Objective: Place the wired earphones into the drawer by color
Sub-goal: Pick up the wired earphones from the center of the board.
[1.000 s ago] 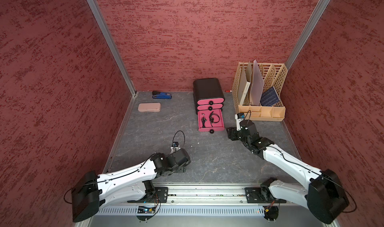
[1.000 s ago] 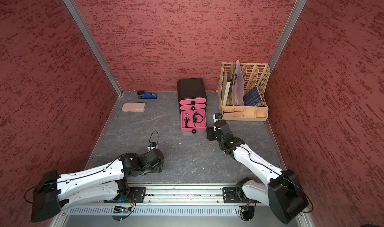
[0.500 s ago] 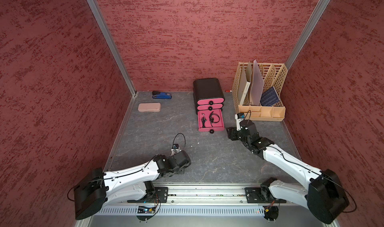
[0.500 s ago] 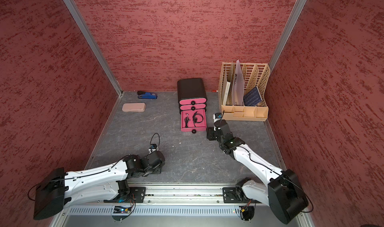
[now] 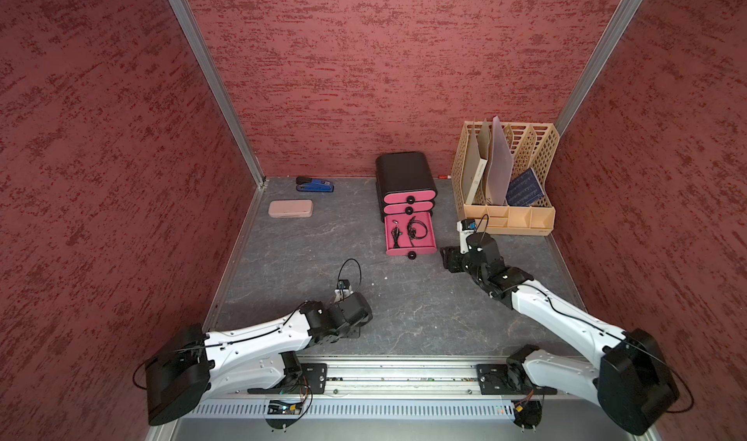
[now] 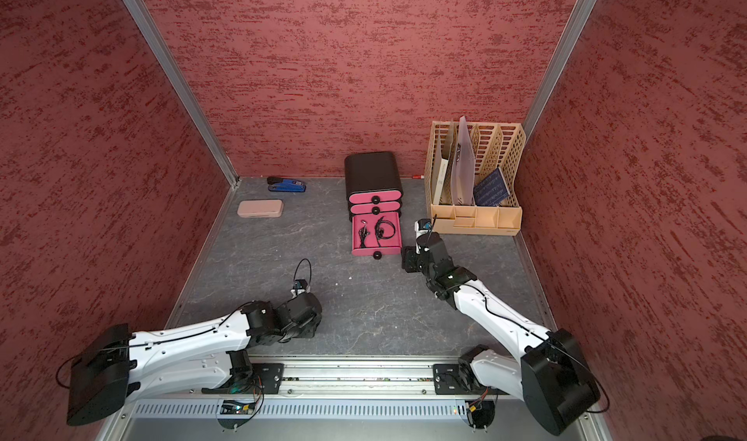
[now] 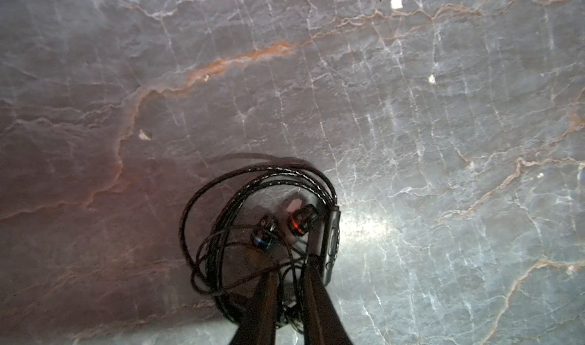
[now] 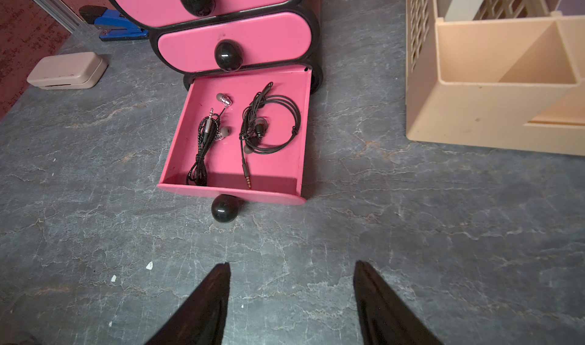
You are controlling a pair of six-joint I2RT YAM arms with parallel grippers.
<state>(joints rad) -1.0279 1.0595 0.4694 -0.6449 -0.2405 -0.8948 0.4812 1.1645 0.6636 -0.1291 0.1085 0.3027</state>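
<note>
Surface: grey veined slate table (image 5: 283, 257), enclosed by 3 red textured walls (image 5: 364, 75). The pink drawer unit (image 5: 406, 184) stands against the back wall. Its bottom drawer (image 8: 231, 191) is pulled out, with 2 black earphone bundles (image 8: 269, 125) inside. A 3rd black earphone coil (image 7: 278, 170) lies on the table well in front of the unit. My left claw (image 7: 290, 269) pinches its strands, fingers nearly together, arm stretched low. My right claw (image 8: 291, 264) stands apart, empty, near the drawer front.
</note>
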